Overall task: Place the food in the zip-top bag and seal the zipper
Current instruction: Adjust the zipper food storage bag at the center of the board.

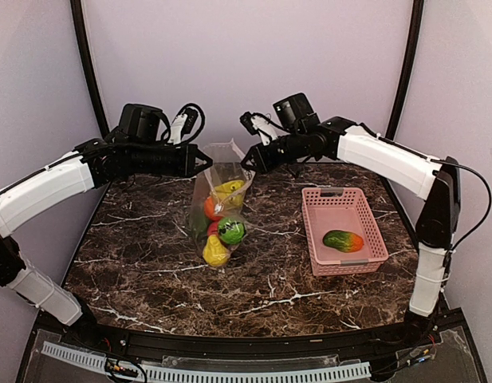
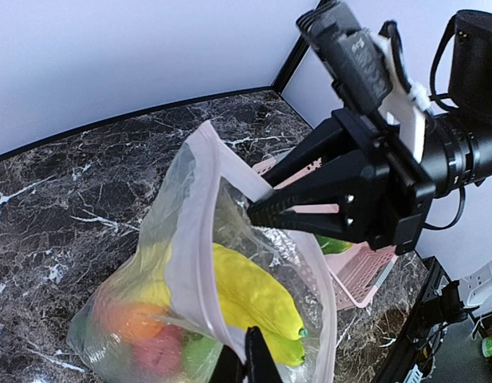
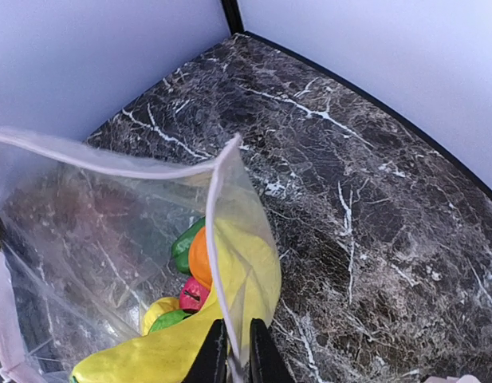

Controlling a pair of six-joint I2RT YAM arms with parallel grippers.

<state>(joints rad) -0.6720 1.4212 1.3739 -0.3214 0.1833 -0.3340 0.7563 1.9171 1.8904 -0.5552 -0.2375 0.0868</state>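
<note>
Along near edge: rail (image 1: pixel 230 345), black. Beyond it, table (image 1: pixel 142 267), dark marble with white veins. By right edge: pink basket (image 1: pixel 310 231), one green-orange piece (image 1: pixel 343 240) inside. Centre, toward far edge: zip-top bag (image 1: pixel 210 179) upright, mouth open, food (image 1: pixel 231 230) inside. On opposite mouth rims: left gripper (image 1: pixel 206 164) and right gripper (image 1: pixel 250 164), each pinching plastic. Behind: lavender walls (image 1: pixel 246 64), black posts (image 1: pixel 84 56).

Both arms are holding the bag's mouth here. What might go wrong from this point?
1. A green-and-orange piece lies in the pink basket while the left gripper and right gripper both pinch the zip-top bag; sealing now would likely leave it out.
2. The banana sits high, near the zipper, and may block closing.
3. Each pinch is on a thin edge; a slip could collapse the mouth.
</note>
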